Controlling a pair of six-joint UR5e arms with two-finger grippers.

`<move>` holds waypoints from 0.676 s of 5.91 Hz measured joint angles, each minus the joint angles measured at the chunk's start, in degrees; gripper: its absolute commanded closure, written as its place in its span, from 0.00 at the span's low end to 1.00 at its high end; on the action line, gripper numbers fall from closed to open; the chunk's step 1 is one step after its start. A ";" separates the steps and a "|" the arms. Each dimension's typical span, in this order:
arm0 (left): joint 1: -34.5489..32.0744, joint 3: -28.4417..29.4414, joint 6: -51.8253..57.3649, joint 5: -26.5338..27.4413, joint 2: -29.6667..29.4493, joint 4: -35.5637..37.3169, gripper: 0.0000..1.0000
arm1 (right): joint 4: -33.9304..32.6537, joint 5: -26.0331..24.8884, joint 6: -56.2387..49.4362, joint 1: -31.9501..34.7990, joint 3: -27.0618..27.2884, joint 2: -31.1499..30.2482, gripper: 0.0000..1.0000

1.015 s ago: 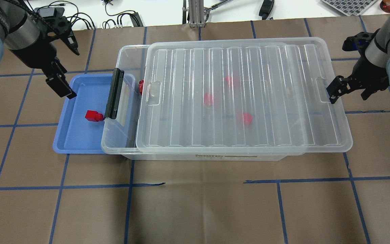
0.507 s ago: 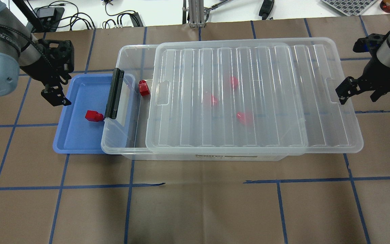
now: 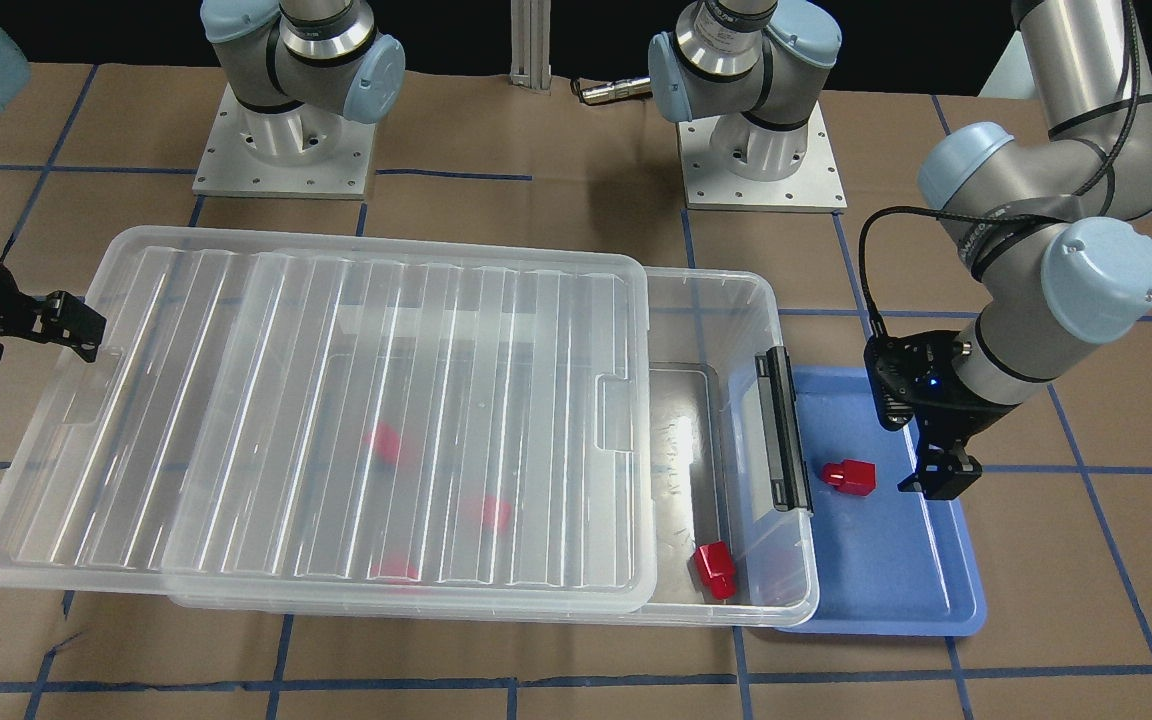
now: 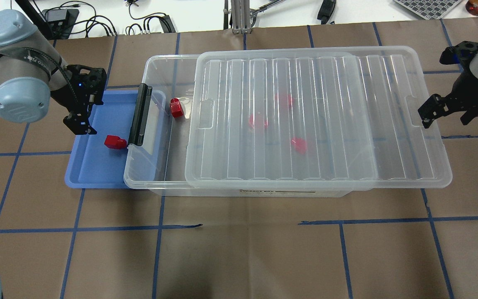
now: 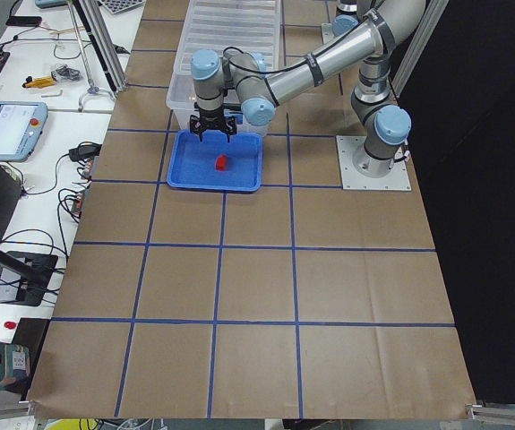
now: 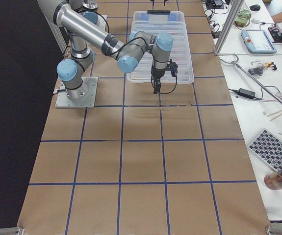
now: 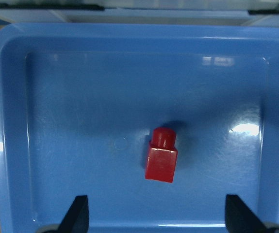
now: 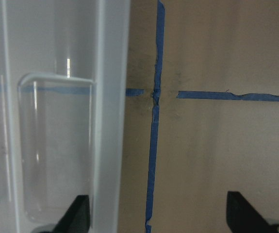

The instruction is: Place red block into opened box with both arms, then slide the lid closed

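One red block (image 4: 115,142) (image 7: 161,155) lies in the blue tray (image 4: 93,166), close to the black latch bar (image 4: 139,115) of the box (image 4: 156,62). My left gripper (image 4: 80,124) (image 7: 158,218) hangs open over the tray, beside and above that block, holding nothing. The lid (image 4: 318,116) sits shifted right, leaving the box's left end uncovered. A second red block (image 4: 176,108) (image 3: 715,570) rests there. Three more blocks (image 4: 258,121) show blurred under the lid. My right gripper (image 4: 428,114) (image 8: 161,218) is open at the lid's right notch tab (image 8: 57,145), straddling the lid's edge.
The lid overhangs the box's right end. The blue tray (image 3: 896,590) is partly tucked under the box's left end. Cables and equipment (image 4: 147,20) lie beyond the table's far edge. Brown paper with blue tape lines (image 4: 243,249) covers the table.
The lid has slid to the right, uncovering more of the box's left end. My right gripper moved right with it. My left gripper came down over the tray near the block.
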 measured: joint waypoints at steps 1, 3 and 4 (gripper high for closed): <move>-0.25 -0.26 1.40 0.21 -2.94 2.17 0.02 | -0.04 -0.44 -0.79 -0.84 -0.09 -0.03 0.00; -0.62 -0.89 2.74 0.78 -6.75 3.69 0.06 | -0.06 -0.67 -2.67 -3.00 -0.21 -0.08 0.00; -0.62 -1.50 3.02 1.27 -7.58 4.15 0.14 | -0.06 -0.85 -3.14 -3.38 -0.25 -0.08 0.00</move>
